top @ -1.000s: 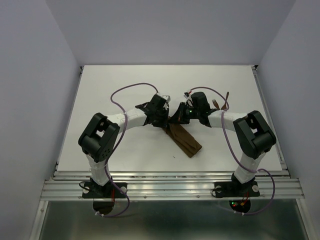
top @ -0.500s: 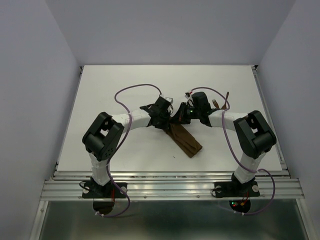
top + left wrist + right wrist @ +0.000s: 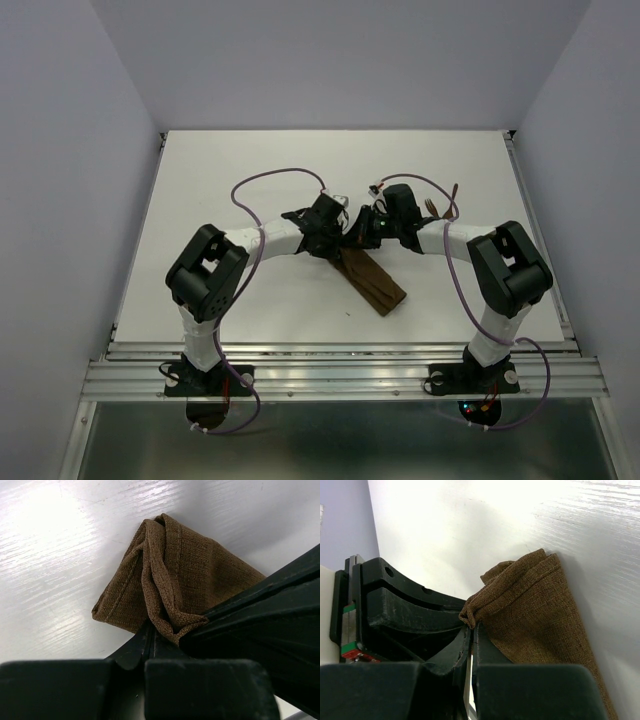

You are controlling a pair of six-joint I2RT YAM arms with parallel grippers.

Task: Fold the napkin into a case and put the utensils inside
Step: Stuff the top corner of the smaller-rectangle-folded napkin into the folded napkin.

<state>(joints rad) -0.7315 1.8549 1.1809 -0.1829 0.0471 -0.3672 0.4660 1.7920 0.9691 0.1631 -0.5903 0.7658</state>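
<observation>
Your left gripper (image 3: 152,632) is clamped down on the napkin (image 3: 185,575). Its fingers are together, with a bunched fold of the brown cloth squeezed between the tips. The rest fans out ahead of it in a rumpled wedge lying on the white table (image 3: 60,545).

Your right gripper (image 3: 470,630) is doing the same thing from the other side. Its jaws are pressed together on a puckered corner, and the cloth spreads away just beyond its tips.

From above, both grippers meet nose to nose at the far end of the napkin. The folded strip trails back from them toward the arm bases, slanting off to the right.

The utensils (image 3: 441,205) lie out past your right gripper, on the outer side of the right arm (image 3: 440,238) and partly hidden by it.
</observation>
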